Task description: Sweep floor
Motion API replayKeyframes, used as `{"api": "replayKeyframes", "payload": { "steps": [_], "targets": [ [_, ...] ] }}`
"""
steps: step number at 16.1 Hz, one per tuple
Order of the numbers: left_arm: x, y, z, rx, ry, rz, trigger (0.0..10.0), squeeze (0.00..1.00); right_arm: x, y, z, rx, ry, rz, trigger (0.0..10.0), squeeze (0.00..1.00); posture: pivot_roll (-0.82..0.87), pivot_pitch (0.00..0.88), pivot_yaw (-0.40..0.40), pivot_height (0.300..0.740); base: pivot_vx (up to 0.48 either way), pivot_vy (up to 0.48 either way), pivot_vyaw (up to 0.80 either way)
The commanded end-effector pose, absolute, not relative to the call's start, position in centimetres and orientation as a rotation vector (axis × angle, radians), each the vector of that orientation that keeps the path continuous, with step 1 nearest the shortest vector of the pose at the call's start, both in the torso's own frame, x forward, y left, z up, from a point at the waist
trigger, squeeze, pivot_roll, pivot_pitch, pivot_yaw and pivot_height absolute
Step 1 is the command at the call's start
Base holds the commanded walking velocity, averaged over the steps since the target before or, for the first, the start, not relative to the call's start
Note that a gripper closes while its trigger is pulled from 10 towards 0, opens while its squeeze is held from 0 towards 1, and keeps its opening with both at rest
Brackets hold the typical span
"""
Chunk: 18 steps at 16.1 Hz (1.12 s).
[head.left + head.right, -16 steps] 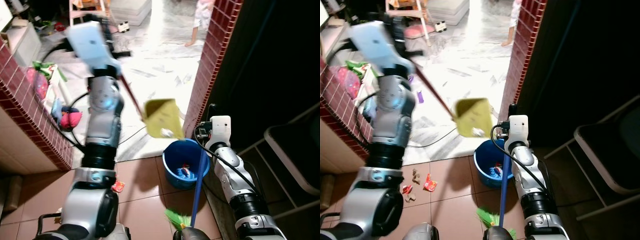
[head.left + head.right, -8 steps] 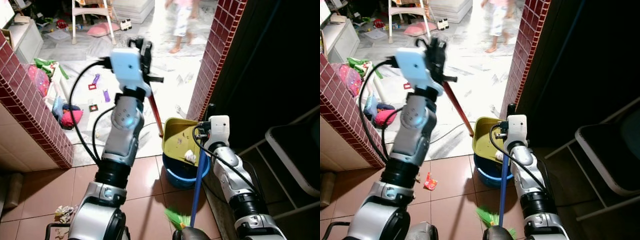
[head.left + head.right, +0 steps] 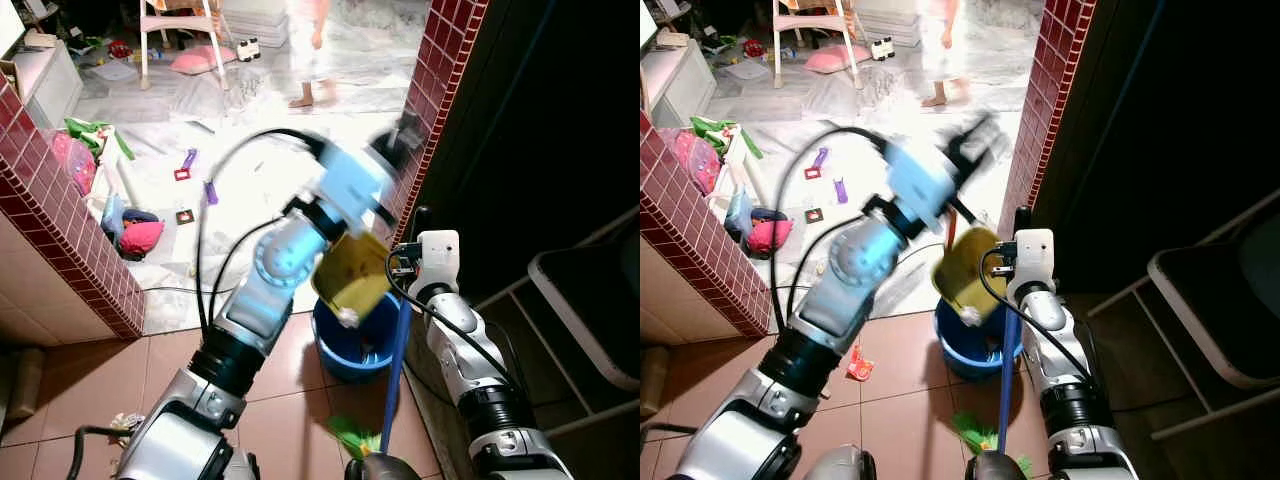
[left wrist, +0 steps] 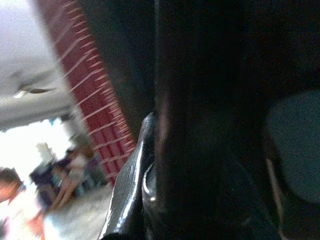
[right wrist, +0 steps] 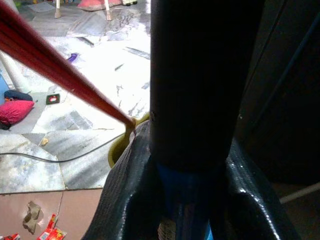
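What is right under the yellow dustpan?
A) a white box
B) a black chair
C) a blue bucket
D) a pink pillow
C: the tilted yellow dustpan hangs right over the open blue bucket on the tiled floor, beside the blue broom handle.

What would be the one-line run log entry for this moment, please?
step: emptying dustpan | left tool: holds yellow dustpan tipped above blue bucket | right tool: holds broom upright | litter: on floor

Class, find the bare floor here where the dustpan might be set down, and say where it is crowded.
Bare tiles lie between the brick wall and the bucket. Crowded: wrappers beside them, and toys on the marble beyond.
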State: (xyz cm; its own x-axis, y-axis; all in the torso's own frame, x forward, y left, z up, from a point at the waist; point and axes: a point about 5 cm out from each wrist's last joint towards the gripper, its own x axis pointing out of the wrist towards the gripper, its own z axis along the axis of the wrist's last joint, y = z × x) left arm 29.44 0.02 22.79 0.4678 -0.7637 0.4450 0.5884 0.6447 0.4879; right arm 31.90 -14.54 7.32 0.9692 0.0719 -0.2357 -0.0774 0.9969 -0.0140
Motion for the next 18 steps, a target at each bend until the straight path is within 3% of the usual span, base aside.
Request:
{"api": "replayKeyframes", "payload": {
  "steps": [1, 5, 8, 9, 12, 15, 17, 18],
  "targets": [
    [28.0, -0.6, 24.2, 0.364, -0.824, -0.914, 10.0, 0.00, 32.2, -14.6, 7.6, -0.034, 0.227, 0.076, 10.0, 0.00, -0.08, 0.025, -0.005, 0.740, 0.000, 0.000, 0.00],
    [27.2, -0.7, 24.1, 0.438, -0.852, -0.996, 10.0, 0.00, 32.3, -14.4, 7.6, -0.028, 0.226, 0.082, 10.0, 0.00, -0.07, 0.021, -0.007, 0.740, 0.000, 0.000, 0.00],
    [28.9, 1.4, 26.6, 0.367, -0.878, -0.785, 10.0, 0.00, 32.3, -14.5, 7.6, -0.025, 0.223, 0.078, 10.0, 0.00, -0.07, 0.019, -0.005, 0.740, 0.000, 0.000, 0.00],
    [30.0, 3.3, 28.9, 0.273, -0.887, -0.639, 10.0, 0.00, 32.3, -14.5, 7.6, -0.025, 0.222, 0.076, 10.0, 0.00, -0.07, 0.015, -0.007, 0.740, 0.000, 0.000, 0.00],
    [30.9, 7.3, 32.9, 0.100, -0.898, -0.427, 10.0, 0.00, 32.4, -14.6, 7.5, -0.022, 0.226, 0.081, 10.0, 0.00, -0.05, 0.008, -0.019, 0.740, 0.000, 0.000, 0.00],
    [31.4, 12.5, 35.3, 0.102, -0.943, -0.182, 10.0, 0.00, 33.0, -14.0, 7.6, -0.009, 0.220, 0.125, 10.0, 0.00, -0.03, 0.001, -0.029, 0.740, 0.000, 0.000, 0.00],
    [32.5, 15.3, 33.1, 0.223, -0.800, -0.039, 10.0, 0.00, 33.4, -14.0, 8.0, 0.003, 0.196, 0.145, 10.0, 0.00, -0.02, 0.000, -0.027, 0.740, 0.000, 0.000, 0.00],
    [33.0, 17.2, 29.8, 0.230, -0.619, 0.061, 10.0, 0.00, 34.0, -14.1, 8.5, 0.021, 0.166, 0.148, 10.0, 0.00, -0.01, 0.005, -0.024, 0.740, 0.000, 0.000, 0.00]
  ]
}}
